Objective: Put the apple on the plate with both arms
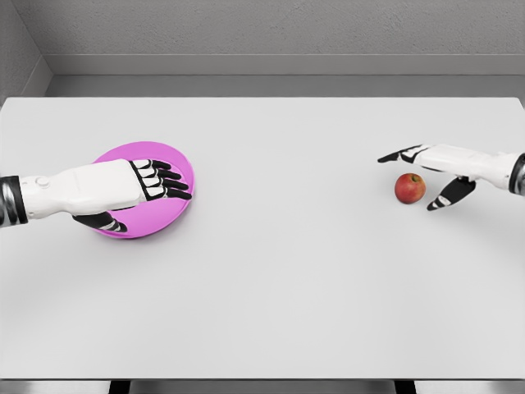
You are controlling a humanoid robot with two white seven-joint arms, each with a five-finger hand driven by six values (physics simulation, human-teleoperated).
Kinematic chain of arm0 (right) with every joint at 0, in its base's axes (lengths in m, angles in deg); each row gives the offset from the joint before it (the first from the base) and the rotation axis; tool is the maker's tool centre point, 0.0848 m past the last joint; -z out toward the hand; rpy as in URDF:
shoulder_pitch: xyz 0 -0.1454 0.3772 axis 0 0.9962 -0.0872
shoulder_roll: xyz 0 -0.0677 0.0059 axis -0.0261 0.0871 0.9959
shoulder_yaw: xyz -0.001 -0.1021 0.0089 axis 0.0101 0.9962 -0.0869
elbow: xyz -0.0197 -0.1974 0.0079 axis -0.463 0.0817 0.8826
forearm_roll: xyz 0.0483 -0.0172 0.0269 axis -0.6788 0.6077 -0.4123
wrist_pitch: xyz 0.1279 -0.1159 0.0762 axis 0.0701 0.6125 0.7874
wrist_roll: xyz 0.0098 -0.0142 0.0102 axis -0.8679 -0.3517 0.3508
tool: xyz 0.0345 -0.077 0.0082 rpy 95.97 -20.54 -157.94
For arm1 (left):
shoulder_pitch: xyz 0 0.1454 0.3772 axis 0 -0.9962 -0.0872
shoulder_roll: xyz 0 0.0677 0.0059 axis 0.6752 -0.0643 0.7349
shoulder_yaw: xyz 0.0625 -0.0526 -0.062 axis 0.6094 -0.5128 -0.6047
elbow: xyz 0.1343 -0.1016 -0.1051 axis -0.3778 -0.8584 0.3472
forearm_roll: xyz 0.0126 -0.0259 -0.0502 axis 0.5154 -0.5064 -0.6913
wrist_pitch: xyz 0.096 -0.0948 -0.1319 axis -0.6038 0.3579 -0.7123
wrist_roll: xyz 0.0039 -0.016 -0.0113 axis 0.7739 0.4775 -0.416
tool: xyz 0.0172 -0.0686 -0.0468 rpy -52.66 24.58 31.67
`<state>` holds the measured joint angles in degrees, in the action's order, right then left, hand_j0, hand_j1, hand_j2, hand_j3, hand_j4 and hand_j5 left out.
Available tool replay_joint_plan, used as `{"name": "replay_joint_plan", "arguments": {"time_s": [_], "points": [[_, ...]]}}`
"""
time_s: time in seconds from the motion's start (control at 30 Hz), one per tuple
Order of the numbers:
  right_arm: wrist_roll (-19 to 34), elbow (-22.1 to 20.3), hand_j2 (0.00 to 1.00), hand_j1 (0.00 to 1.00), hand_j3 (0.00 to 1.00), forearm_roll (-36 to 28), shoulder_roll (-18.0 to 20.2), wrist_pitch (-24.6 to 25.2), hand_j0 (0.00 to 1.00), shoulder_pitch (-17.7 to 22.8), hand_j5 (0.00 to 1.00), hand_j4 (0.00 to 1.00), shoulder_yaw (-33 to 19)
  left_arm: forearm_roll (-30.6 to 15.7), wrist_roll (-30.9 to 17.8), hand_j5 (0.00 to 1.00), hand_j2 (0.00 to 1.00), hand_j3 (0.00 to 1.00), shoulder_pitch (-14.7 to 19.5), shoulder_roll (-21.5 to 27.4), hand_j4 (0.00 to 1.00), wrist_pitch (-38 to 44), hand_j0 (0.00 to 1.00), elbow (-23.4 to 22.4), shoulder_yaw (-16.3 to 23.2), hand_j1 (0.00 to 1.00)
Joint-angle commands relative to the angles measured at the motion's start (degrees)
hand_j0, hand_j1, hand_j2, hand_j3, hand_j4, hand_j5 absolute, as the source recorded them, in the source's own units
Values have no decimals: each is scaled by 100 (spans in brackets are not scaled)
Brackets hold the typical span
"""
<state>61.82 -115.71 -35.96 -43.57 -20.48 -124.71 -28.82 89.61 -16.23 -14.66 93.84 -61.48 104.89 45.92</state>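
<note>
White bench (pixel 271 271), grey walls behind. Apple (pixel 409 188) near right edge, between spread fingers of right hand (pixel 431 176), ungrasped. Left hand (pixel 123 190) over pink plate (pixel 176 164) near left edge, fingers loose, empty.

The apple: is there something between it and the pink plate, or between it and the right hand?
No object lies on the white table between the apple and the pink plate. The left hand covers the plate. The right hand brackets the apple unobstructed.

A red apple (pixel 409 188), a magenta-pink plate (pixel 174 164) and a pale grey table (pixel 287 287) are seen; both hands are white with black fingers.
</note>
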Motion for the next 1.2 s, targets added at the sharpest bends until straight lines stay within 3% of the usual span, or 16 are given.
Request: {"name": "replay_joint_plan", "arguments": {"time_s": [0.0, 0.67, 1.1, 1.17], "points": [[-2, 109, 100, 100, 100, 19, -50, 7, 100, 0, 100, 100, 15, -38, -139, 100, 100, 100, 9, -3, 100, 8, 100, 0, -3, 100], [-2, 628, 100, 100, 100, 177, -217, -19, 100, -149, 100, 100, 67, -38, -298, 100, 100, 100, 35, -100, 100, 8, 100, 0, -12, 100], [-2, 654, 100, 100, 100, 177, -314, -11, 100, -202, 100, 100, 85, -38, -298, 100, 100, 100, 35, -100, 100, 8, 100, 0, -12, 100], [-2, 654, 94, 94, 94, 177, -323, -11, 94, -202, 94, 94, 76, -38, -298, 100, 100, 100, 35, -100, 100, 8, 100, 0, -12, 100]]}}
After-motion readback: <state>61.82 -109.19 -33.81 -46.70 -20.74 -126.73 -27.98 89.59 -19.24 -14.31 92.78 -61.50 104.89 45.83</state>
